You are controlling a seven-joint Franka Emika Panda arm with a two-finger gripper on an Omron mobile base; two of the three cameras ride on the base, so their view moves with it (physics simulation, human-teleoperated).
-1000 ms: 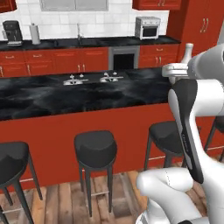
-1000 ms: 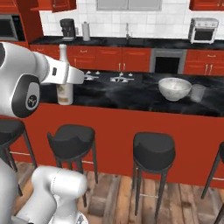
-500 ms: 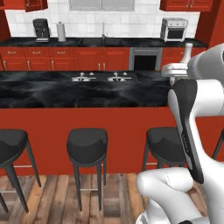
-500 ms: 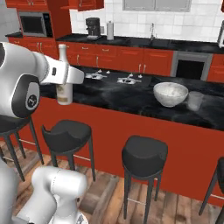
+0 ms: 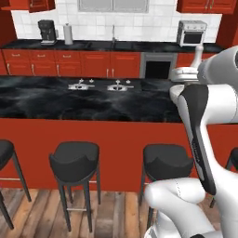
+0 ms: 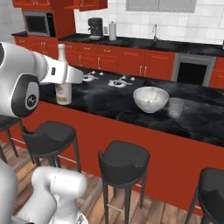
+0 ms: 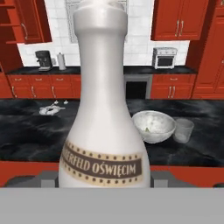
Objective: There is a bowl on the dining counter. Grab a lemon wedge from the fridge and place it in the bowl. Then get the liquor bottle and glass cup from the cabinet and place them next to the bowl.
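From the right base view, going left to right: the gripper is clamped on the bottle — a white, long-necked bottle held upright over the near left part of the dining counter, whether lifted clear of it or resting I cannot tell. Further right on the black marble top sits the white bowl, and just beside it, on its right, the clear cup. They stand close together but apart. Black stools line the red front.

In the hand view the bottle stands up the middle, its brown label band low on the body. To its right lie the bowl, with a small yellow-green lemon wedge inside, and then the cup.

In the left base view the counter runs across the middle — the bottle's neck pokes up at the right, above the arm.
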